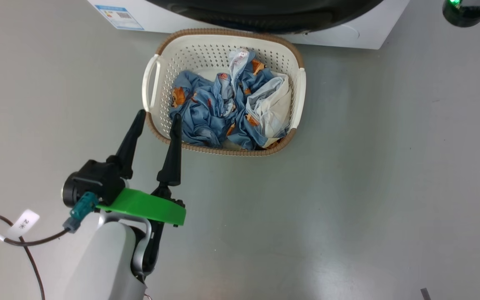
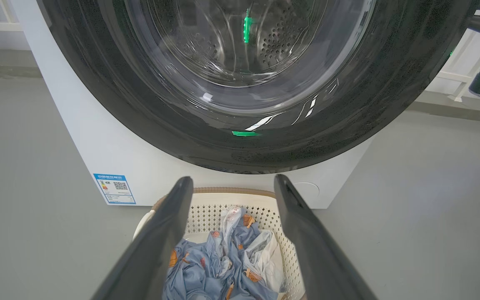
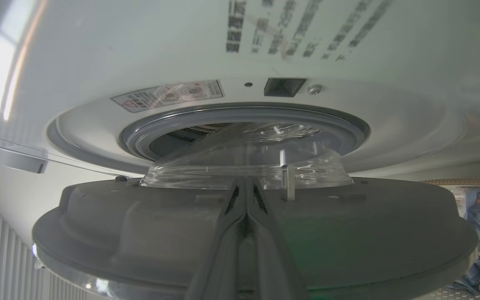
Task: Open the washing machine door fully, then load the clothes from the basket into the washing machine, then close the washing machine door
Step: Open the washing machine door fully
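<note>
Since the washing machine door point(image 3: 140, 225) stands only partly swung away from the washing machine point(image 3: 98, 50), with a gap between its grey inner face and the grey gasket point(image 3: 244, 112), the step in hand looks to be opening it fully. That calls for a steady push that follows the door's arc, so the tips do not slip onto the glass bowl point(image 3: 240, 166). The right gripper point(image 3: 246, 185) has its fingers pressed together, holding nothing, with its tips at the door's inner face just beside the foot of the bowl; whether they truly touch I cannot tell. The left gripper point(image 1: 159, 114) is spread wide and empty over the near left rim of the basket point(image 1: 206, 54). The basket sits on the floor just in front of the machine, with the clothes point(image 1: 223, 108) heaped inside.
</note>
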